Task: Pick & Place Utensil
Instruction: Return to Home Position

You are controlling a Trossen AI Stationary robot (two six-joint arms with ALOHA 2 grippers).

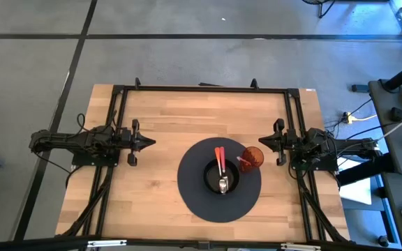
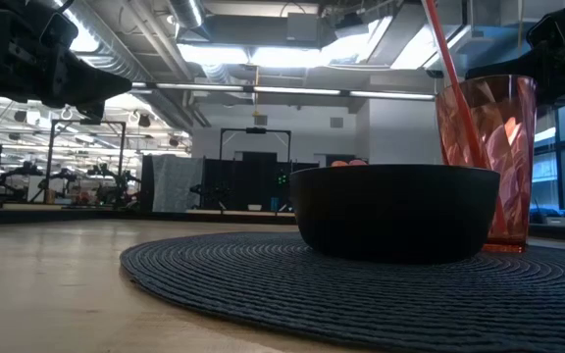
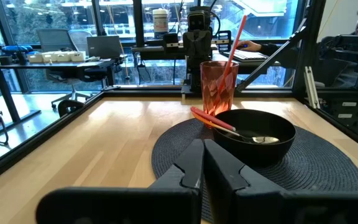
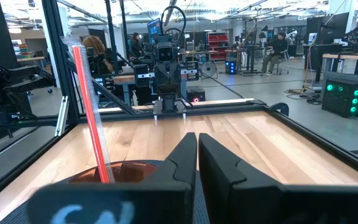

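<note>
Centre of high view: orange spoon point(image 1: 222, 172) lies in black bowl point(image 1: 207, 178) on round dark mat point(image 1: 190, 199). Silver head is down inside the bowl, handle slanting toward frame top, with a second reddish handle beside it. Orange-red cup point(image 1: 252, 157) sits just right of bowl.

Left gripper point(image 1: 150, 143) is at left-centre, right gripper point(image 1: 262, 141) right of centre near the cup. Both have fingers pressed together and hold nothing.

Judgement: placing looks done, and both arms are already at rest. No retreat is needed, with the right arm already clear of the cup.
</note>
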